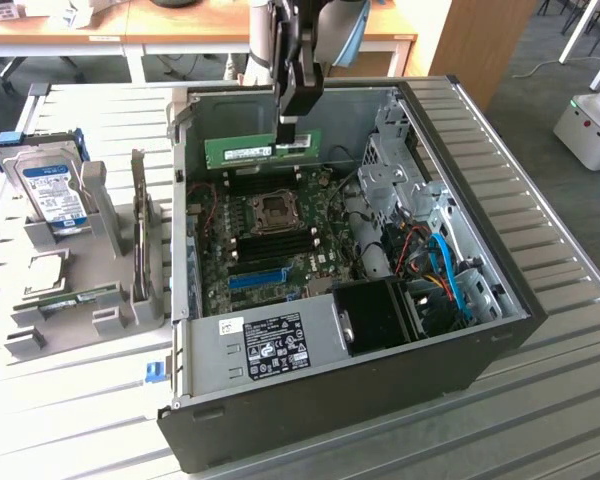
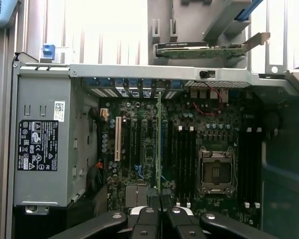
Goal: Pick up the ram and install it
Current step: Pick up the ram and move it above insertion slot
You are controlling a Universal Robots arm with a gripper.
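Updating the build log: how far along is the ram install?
Done: the ram is picked up, clamped in the claw. In hand: it hangs over the open case, above the motherboard. Left: seating it; it sits in no slot yet.

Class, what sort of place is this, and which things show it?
Probably a robotics lab workbench for computer assembly: an open PC case on a slatted metal table, a hard drive in a parts rack, desks behind.
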